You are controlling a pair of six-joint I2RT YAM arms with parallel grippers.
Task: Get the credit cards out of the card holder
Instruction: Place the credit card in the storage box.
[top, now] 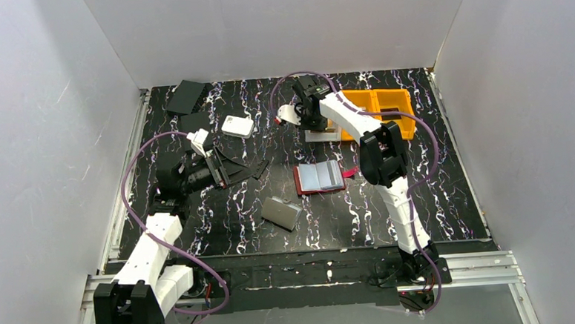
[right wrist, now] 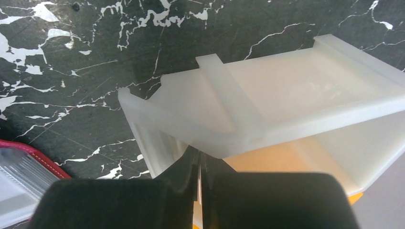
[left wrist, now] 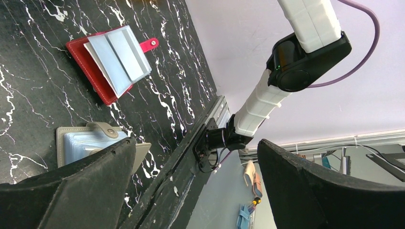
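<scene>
The dark red card holder (top: 319, 177) lies open mid-table, its clear sleeve pages showing pale grey. It also shows in the left wrist view (left wrist: 102, 62), with a red corner in the right wrist view (right wrist: 28, 152). My right gripper (top: 314, 123) points down at a white translucent tray (top: 322, 136) behind the holder. Its jaws (right wrist: 199, 155) are pressed together at the tray's edge (right wrist: 267, 95). My left gripper (top: 244, 166) hovers left of the holder, open and empty (left wrist: 197, 143).
A flat grey case (top: 280, 213) lies near the front, below the left gripper (left wrist: 59, 143). An orange divided bin (top: 385, 101) stands just right of the white tray. A white rounded box (top: 237, 126) and flat black pieces (top: 186, 97) sit at the back left.
</scene>
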